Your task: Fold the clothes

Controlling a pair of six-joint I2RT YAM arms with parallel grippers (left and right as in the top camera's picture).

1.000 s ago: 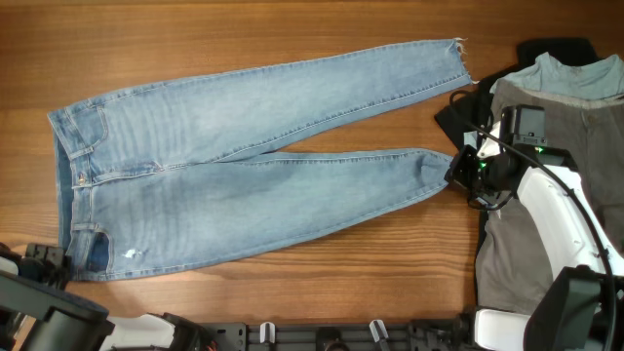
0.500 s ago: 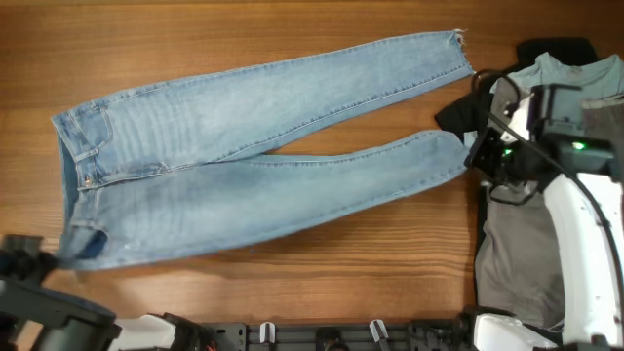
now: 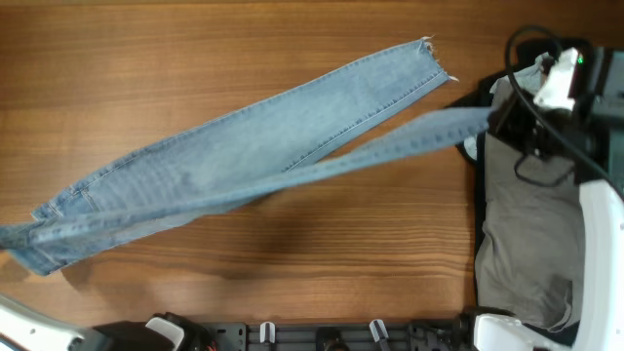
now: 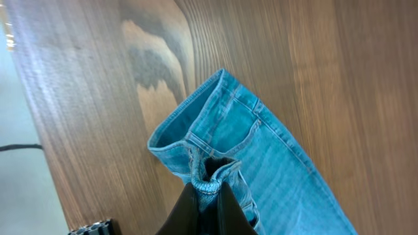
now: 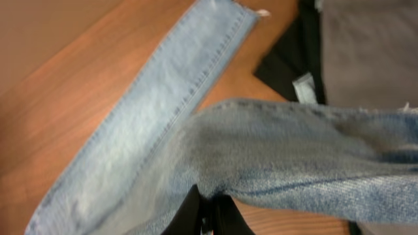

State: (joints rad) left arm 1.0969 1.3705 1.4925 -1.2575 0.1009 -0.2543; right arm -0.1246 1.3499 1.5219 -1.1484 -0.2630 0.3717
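The light blue denim jeans (image 3: 273,136) stretch across the wooden table, one leg lying flat with its frayed hem at the upper right. My right gripper (image 3: 495,119) is shut on the hem of the other leg (image 5: 294,156) and holds it lifted and taut over the flat leg. My left gripper (image 4: 208,196) is shut on the waistband (image 4: 209,171) at the far left edge (image 3: 12,236), raised off the table. The waist end hangs below it in the left wrist view.
Grey trousers (image 3: 531,234) lie at the right edge of the table, with a black garment (image 3: 466,97) under them. The black garment also shows in the right wrist view (image 5: 287,59). A black rail (image 3: 322,333) runs along the front edge.
Both grippers have lifted the jeans: the near leg rose off the table and now stretches taut over the far leg. The waist end moved down-left. The right arm moved up and right.
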